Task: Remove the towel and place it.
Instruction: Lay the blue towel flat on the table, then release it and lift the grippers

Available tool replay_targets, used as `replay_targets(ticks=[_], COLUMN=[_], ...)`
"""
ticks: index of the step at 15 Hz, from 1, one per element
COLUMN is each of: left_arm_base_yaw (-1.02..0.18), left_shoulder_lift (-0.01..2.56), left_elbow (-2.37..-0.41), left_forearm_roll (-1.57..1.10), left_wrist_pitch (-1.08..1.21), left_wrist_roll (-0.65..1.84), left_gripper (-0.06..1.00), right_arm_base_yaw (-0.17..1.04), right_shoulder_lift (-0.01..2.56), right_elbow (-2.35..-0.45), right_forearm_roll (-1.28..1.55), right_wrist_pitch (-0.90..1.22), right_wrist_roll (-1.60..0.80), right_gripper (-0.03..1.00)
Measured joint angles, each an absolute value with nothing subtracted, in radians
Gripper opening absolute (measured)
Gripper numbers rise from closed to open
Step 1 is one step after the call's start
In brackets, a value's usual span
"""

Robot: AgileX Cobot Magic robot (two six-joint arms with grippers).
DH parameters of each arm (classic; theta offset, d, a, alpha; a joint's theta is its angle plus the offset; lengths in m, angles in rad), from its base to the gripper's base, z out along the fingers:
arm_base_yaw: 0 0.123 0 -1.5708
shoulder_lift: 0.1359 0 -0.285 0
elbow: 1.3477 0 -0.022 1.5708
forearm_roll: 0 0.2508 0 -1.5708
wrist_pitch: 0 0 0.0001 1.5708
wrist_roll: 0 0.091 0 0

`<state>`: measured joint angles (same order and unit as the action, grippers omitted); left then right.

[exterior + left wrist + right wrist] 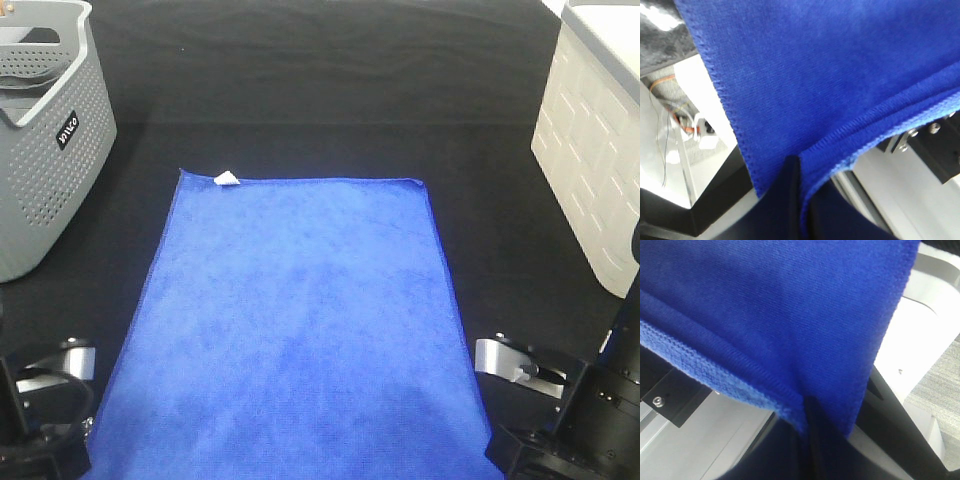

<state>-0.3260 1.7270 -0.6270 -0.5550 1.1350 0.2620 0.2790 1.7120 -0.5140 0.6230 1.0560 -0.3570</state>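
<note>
While left pincer (799, 167) and right pincer (810, 407) clamp its stitched hem, the towel (290, 320) spreads.

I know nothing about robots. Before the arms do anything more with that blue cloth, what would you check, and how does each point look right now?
1. Left gripper shut on the towel near its edge: ok.
2. Right gripper shut on the towel near its edge: ok.
3. Towel lies flat on the black table: ok.
4. Nothing rests on the towel: ok.
5. Grey basket and white crate stand apart from the towel: ok.
6. How deep the cloth sits in the jaws: cannot tell.
</note>
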Motion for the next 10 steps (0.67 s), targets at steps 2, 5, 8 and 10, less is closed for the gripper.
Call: replay_targets(ticks=[2, 5, 8, 10], left_arm_base_yaw=[-0.375, -0.416, -0.42, -0.42], left_shoulder_lift=[1.729, 1.729, 1.729, 1.729], left_elbow=[-0.627, -0.627, -0.627, -0.627], left_forearm_roll=[-0.545, -0.545, -0.547, -0.545], left_wrist_pitch=[1.131, 1.109, 1.109, 1.109], left_wrist_roll=[0.262, 0.257, 0.251, 0.217], left_gripper=[0.0, 0.01, 0.21, 0.41], right_arm_base_yaw=[0.278, 0.278, 0.278, 0.278], right_shoulder_lift=[1.719, 1.719, 1.719, 1.719], right_elbow=[-0.514, -0.513, -0.513, -0.512], right_forearm_roll=[0.623, 0.621, 0.622, 0.623], right_wrist_pitch=[1.056, 1.052, 1.054, 1.056], right_wrist_roll=[-0.376, -0.378, -0.378, -0.378], right_gripper=[0.03, 0.03, 0.11, 0.21])
